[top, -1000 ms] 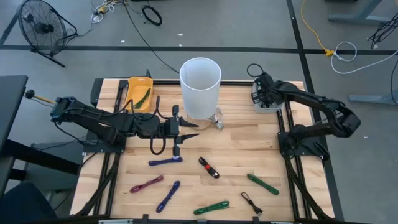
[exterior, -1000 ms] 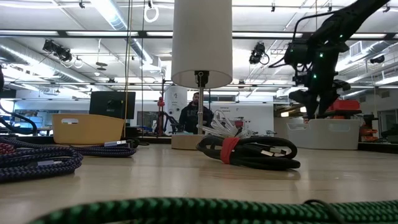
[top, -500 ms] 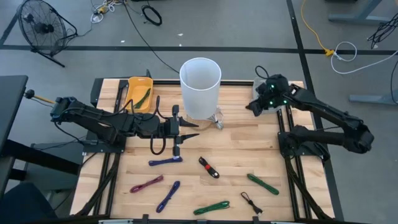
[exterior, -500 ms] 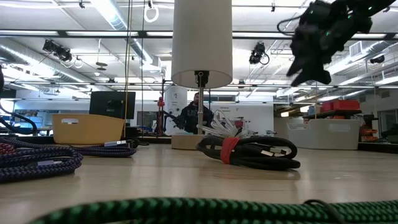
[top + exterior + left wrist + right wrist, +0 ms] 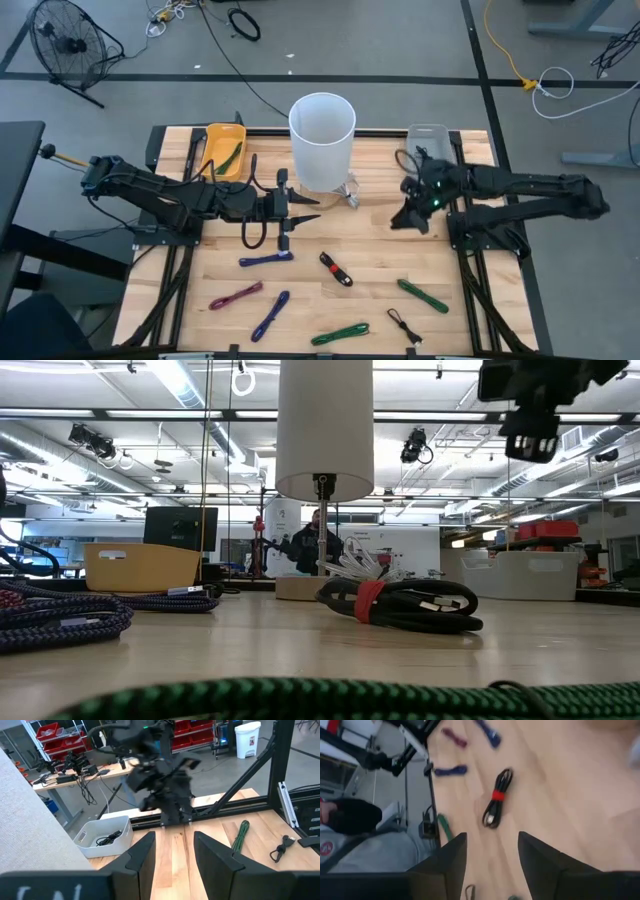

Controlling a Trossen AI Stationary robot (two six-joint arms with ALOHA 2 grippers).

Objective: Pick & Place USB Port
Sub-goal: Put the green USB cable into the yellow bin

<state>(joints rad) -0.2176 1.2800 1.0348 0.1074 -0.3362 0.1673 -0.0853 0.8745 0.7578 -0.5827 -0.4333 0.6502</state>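
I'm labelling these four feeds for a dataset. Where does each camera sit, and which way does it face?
High view: above the table, straight down; shows both arms, left gripper, right gripper.
Low view: at tabletop height, level across; right gripper overhead.
Left wrist view: forward past its open fingers toward the right arm.
Right wrist view: down past its open fingers at the table.
Shared: the black cable with red tie.
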